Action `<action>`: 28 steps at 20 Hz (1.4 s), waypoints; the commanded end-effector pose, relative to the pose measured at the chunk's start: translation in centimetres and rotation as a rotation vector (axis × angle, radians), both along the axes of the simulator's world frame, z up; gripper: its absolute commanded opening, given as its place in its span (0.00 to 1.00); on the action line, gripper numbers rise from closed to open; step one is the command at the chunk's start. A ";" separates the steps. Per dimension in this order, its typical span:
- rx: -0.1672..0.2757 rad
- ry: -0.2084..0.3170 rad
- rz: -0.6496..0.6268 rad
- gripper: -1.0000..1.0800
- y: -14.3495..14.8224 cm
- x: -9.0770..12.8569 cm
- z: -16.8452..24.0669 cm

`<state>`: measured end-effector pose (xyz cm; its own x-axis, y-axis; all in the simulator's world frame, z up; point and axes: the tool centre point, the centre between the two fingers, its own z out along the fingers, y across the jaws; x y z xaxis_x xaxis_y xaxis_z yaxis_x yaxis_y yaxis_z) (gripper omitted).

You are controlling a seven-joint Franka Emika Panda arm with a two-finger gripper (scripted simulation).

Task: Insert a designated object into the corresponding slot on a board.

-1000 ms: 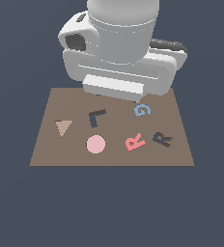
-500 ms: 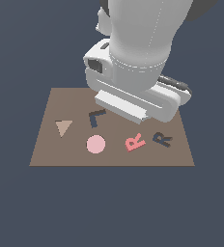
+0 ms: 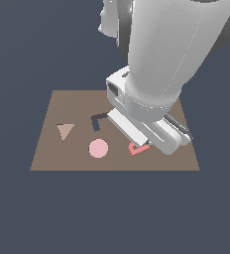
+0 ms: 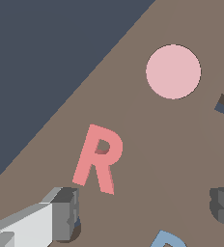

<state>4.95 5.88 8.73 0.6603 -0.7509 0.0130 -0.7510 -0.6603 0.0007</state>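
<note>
One piece to place: pink-red R (image 4: 99, 158), lying flat on the brown board (image 3: 52, 154), near the board's front edge in the exterior view.
R in the exterior view: most of it (image 3: 138, 148) shows, stem and bowl, just under the arm's wrist housing; only the leg side is covered.
R heading: in the wrist view its long axis runs from the foot of its stem, close to one fingertip, up to its rounded bowl, which lies on the side toward the pink disc (image 4: 173, 71); the letter is a little tilted off that line.
Pincer: gripper (image 4: 145, 210) spread wide, one light grey finger with a dark pad (image 4: 65, 213) on one side and the other dark pad (image 4: 223, 204) far across from it.
Pincer contact: nothing is held; the R sits beside the first pad, more outside the gap than in it, and I cannot tell whether that pad touches the letter's foot.
Slot: the R-shaped recess is hidden by the arm in the exterior view and only a bit of it shows in the wrist view, at the edge of the left finger's pad.
Other shapes: tan triangle (image 3: 65, 131) at the exterior view's left, dark L-shaped recess (image 3: 98, 120) partly under the arm, blue G (image 4: 166, 239) only as a sliver between the pads.
In the way: the bulky arm (image 3: 161, 54) covers the board's right half in the exterior view.
</note>
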 end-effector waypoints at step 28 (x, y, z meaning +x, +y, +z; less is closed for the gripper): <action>0.011 0.007 -0.305 0.96 0.9 3.1 -4.8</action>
<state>8.09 6.80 4.46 0.4047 -0.9145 0.0003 -0.9145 -0.4047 -0.0011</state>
